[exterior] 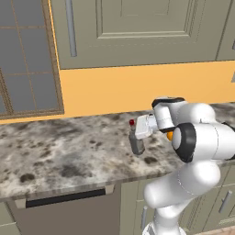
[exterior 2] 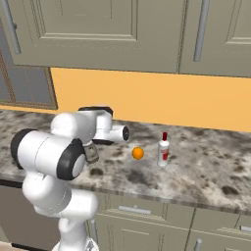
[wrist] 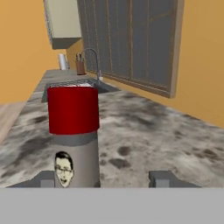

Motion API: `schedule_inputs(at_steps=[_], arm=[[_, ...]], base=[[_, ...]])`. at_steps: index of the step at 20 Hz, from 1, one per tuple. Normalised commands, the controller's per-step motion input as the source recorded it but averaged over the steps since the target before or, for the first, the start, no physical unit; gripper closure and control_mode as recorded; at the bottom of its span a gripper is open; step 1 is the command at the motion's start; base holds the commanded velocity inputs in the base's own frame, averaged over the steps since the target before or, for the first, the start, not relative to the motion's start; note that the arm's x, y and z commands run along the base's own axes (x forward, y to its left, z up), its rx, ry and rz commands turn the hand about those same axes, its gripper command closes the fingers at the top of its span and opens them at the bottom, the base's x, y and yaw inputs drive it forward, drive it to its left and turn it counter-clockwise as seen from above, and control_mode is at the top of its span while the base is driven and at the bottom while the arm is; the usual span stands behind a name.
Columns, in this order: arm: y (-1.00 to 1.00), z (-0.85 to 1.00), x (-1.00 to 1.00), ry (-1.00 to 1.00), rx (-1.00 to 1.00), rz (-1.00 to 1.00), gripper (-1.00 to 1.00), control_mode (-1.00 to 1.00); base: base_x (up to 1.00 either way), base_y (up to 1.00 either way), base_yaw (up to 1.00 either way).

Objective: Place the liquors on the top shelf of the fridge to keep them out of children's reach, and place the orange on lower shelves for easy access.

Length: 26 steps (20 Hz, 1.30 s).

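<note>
One liquor bottle (wrist: 75,162), grey-brown with a red cap (wrist: 73,109) and a face on its label, leans to one side on the speckled counter (exterior: 69,156). My gripper (wrist: 101,178) is open around its neck: the bottle sits close to the left fingertip (wrist: 43,179), with a gap to the right one. From the left base, the white hand reaches in from the right to the same bottle (exterior: 137,146). A second liquor bottle (exterior 2: 163,149) stands further right, and the orange (exterior 2: 138,153) lies between the two. The fridge and its shelves are out of view.
Beige wall cupboards (exterior: 137,27) hang above the counter, and a window (exterior: 27,59) is at the left. Further along the counter are a sink with a faucet (wrist: 91,57), a knife block (wrist: 80,66) and a paper roll (wrist: 64,61). A dishwasher front (exterior: 59,215) sits below the counter.
</note>
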Motion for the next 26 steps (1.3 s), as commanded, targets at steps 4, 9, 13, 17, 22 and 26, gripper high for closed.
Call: schedule_inputs(at_steps=[4, 9, 13, 17, 22, 26], arm=[[0.0, 0.0, 0.0, 0.0, 0.0, 0.0, 1.0, -1.0], [0.0, 0.56, -0.31, 0.02, -0.02, -0.03, 1.0, -1.0], [-0.01, 0.91, -0.62, 0.15, -0.04, -0.21, 1.0, -1.0], [-0.01, 0.82, -0.61, 0.17, -0.03, -0.31, 1.0, -1.0], [0.0, 0.54, -0.52, 0.06, 0.0, -0.45, 1.0, -1.0], [0.0, 0.36, -0.6, 0.0, -0.02, -0.43, 1.0, -1.0]], base=[[0.0, 0.0, 0.0], [0.0, 0.0, 0.0], [0.0, 0.0, 0.0], [0.0, 0.0, 0.0], [0.0, 0.0, 0.0], [0.0, 0.0, 0.0]])
